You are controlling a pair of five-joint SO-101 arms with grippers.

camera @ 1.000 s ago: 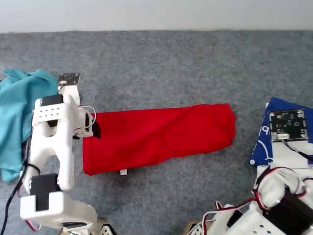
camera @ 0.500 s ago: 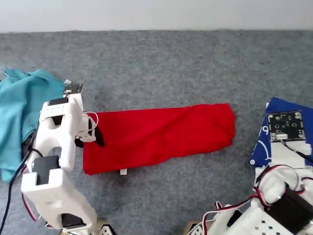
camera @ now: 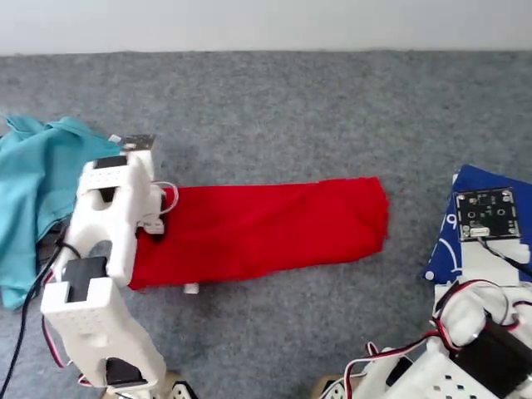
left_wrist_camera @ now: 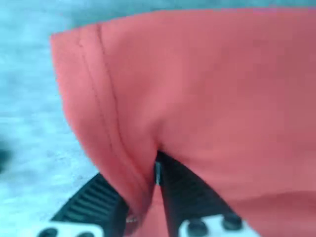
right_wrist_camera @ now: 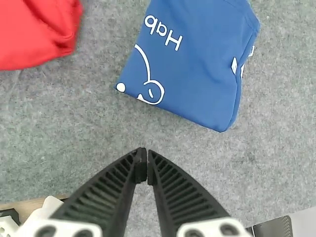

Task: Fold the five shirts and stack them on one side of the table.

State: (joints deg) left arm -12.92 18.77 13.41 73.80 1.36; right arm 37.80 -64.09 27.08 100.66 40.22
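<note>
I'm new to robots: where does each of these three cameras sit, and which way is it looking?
High view: fixed above the table, looking down on the red shirt, teal shirt, blue shirt, left arm and right arm.
Left wrist view: rides that arm's wrist, close on the red shirt, left fingers pinching its hem.
Right wrist view: rides that wrist, looking down past the shut right fingers at the blue shirt.
Shared: the red shirt appears in all three.

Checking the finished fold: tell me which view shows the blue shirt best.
Right wrist view: nearly the whole folded blue shirt lies in plain sight. The high view catches one part, behind the right arm.
</note>
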